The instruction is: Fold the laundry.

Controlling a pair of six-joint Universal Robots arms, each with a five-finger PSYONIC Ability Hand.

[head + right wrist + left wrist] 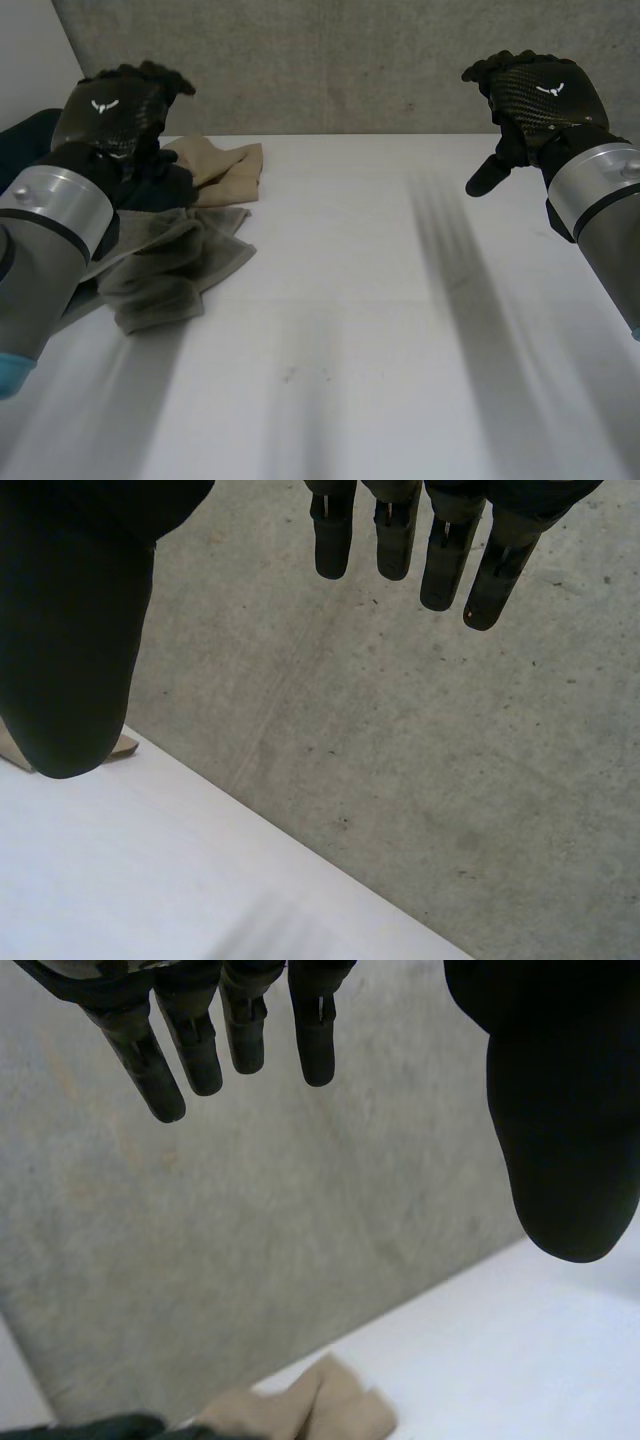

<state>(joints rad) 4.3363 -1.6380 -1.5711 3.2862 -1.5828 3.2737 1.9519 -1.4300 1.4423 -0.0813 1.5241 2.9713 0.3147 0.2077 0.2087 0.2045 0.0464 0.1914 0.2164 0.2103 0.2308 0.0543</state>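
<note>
my left hand [115,115] hangs in the air above a loose pile of laundry at the left end of the white table [380,300], fingers straight and apart from the thumb, holding nothing. my right hand [540,95] is raised over the table's right side, well apart from the pile, fingers likewise straight, nothing in its grasp. i count three cloths: a crumpled grey-green towel [165,270] nearest me, a tan cloth [225,170] just behind it, and a dark cloth [25,135] at the left edge, partly hidden by my left arm. a grey concrete floor shows beyond the table.
</note>
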